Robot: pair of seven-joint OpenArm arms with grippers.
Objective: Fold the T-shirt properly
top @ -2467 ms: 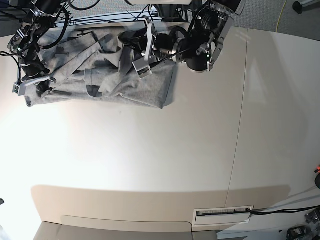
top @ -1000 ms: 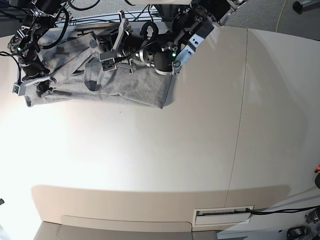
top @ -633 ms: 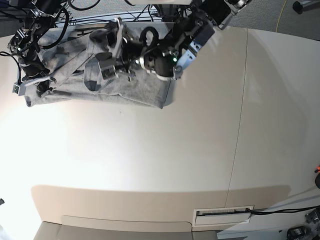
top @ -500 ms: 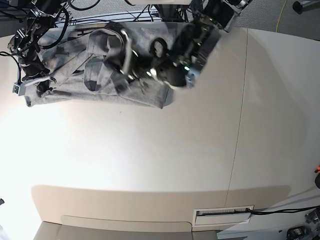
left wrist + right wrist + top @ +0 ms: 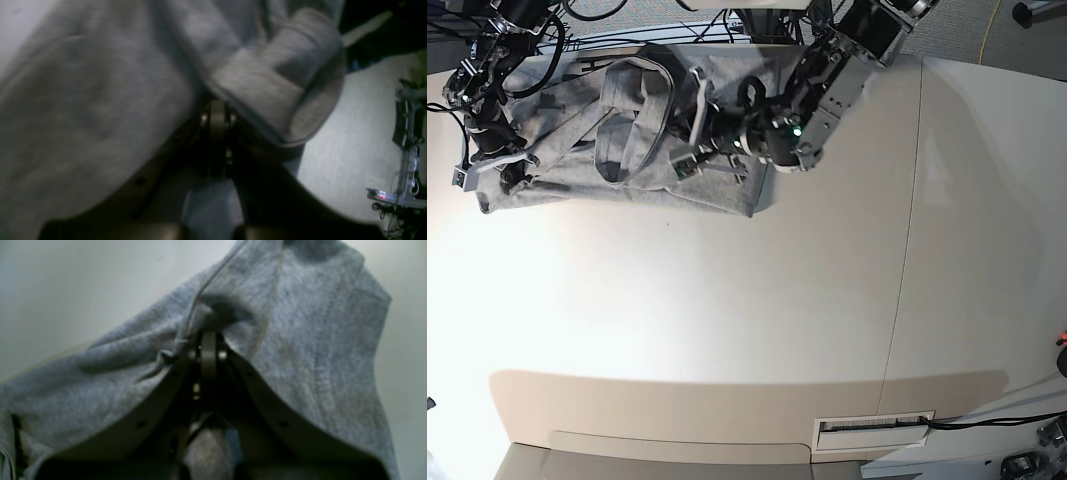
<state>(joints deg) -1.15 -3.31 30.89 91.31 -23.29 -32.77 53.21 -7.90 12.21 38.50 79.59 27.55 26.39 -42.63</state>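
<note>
Both sets of jaws are pressed together on grey cloth: the left gripper (image 5: 689, 150) pinches a fold near the middle of the T-shirt (image 5: 717, 190), the right gripper (image 5: 509, 172) its outer edge. The T-shirt lies crumpled at the far edge of the worktop (image 5: 727, 320). To fold cleanly, I would lift the two pinches evenly, keeping the cloth taut between them so no creases are trapped.

A: Table (image 5: 727, 330) — pale beige, matte, fills most of the base view. Thin seam (image 5: 905, 250) runs top to bottom, right of centre.

B: Light?

A: Bright glare on the left half; a broad soft shadow (image 5: 747, 405) crosses near the front edge.

B: Front edge itself?

A: A white slotted plate (image 5: 872, 430) set into it, with a dark cable (image 5: 987, 417) leading off right.

B: Beyond the table?

A: Grey carpet (image 5: 972, 30) at top right, crossed by a yellow cord (image 5: 994, 25). Left wrist view shows the same pale floor (image 5: 353, 140).
</note>
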